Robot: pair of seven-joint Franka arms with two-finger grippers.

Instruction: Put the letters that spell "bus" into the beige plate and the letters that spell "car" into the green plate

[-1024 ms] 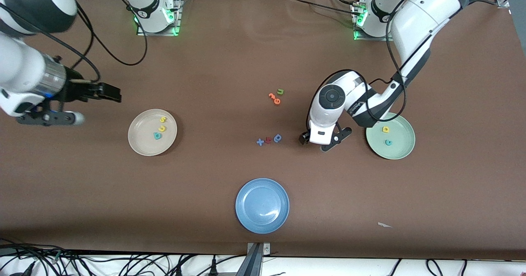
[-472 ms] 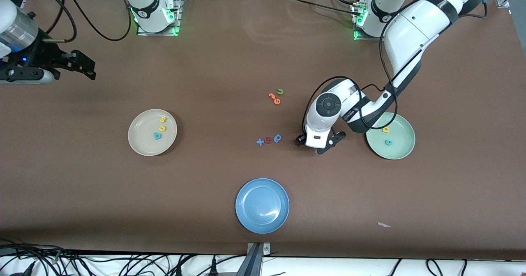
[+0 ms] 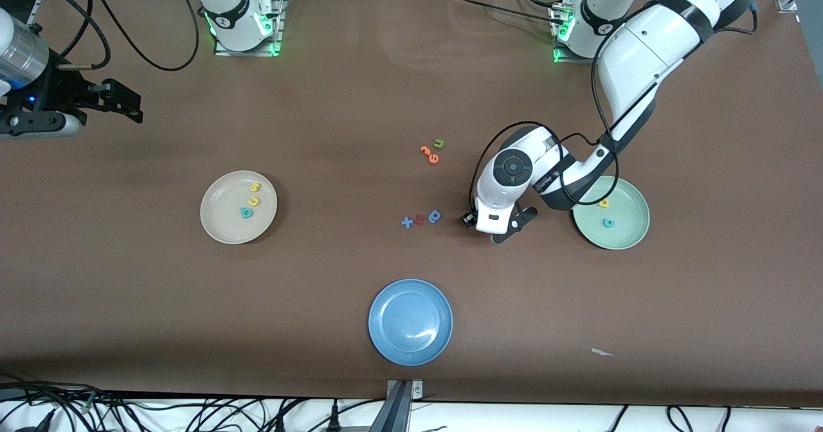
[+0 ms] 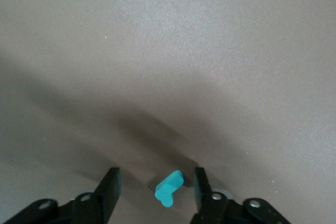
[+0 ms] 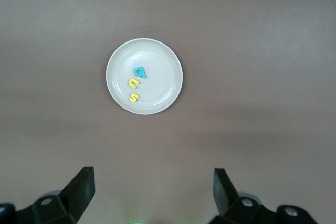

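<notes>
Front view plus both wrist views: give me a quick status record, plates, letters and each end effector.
beige plate: holds teal b, yellow u, yellow s
green plate: holds yellow a, teal c
teal r: on the table, between the left end effector's fingers
left end effector: low at the table beside the green plate, fingers either side of the r, not yet touching it
right end effector: open, raised, waiting at its arm's end of the table
blue plate: no letters
remaining: r to green plate
</notes>
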